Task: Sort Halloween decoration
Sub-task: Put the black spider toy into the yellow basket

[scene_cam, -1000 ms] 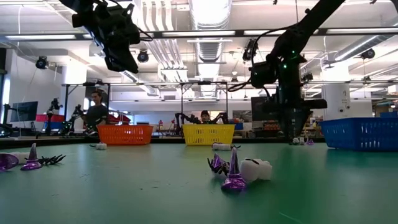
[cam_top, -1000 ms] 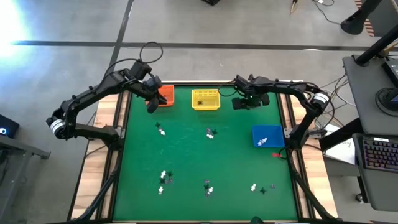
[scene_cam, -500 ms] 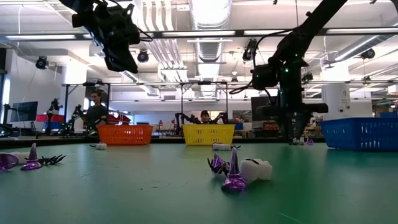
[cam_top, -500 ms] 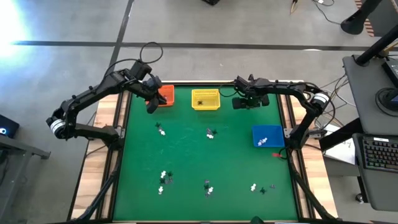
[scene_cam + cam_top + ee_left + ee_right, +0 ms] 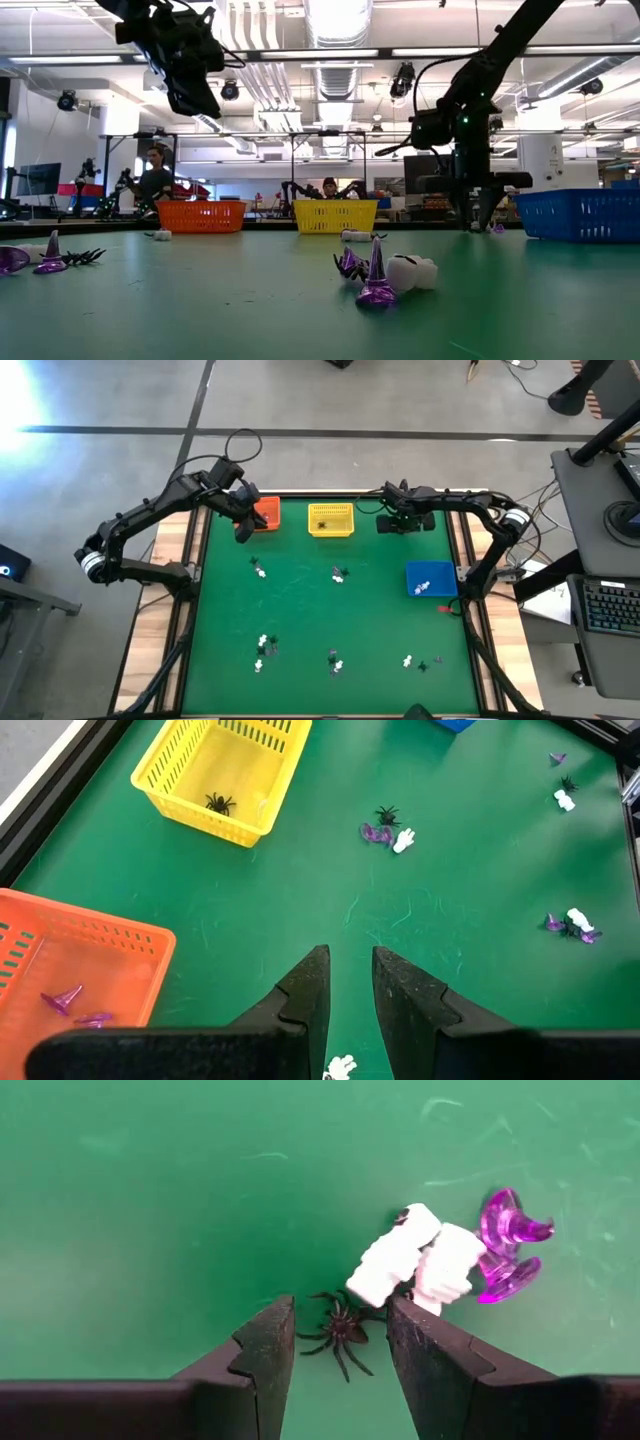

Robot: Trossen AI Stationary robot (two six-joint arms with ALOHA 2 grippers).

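While the left gripper [image 5: 243,532] hangs high beside the orange basket [image 5: 266,513], jaws slightly parted and holding nothing, the right gripper [image 5: 338,1342] is low over the green desk [image 5: 320,620] near the yellow basket [image 5: 331,519], jaws spread either side of a black spider [image 5: 340,1328]. White trinkets [image 5: 412,1264] and purple hats [image 5: 510,1245] lie just beyond it. More Halloween decoration [image 5: 264,644] dots the desk; the blue basket [image 5: 430,578] sits at the right edge.

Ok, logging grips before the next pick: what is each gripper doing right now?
Left gripper: open, empty, raised beside the orange basket.
Right gripper: open, holding nothing, fingers either side of a black spider on the mat.
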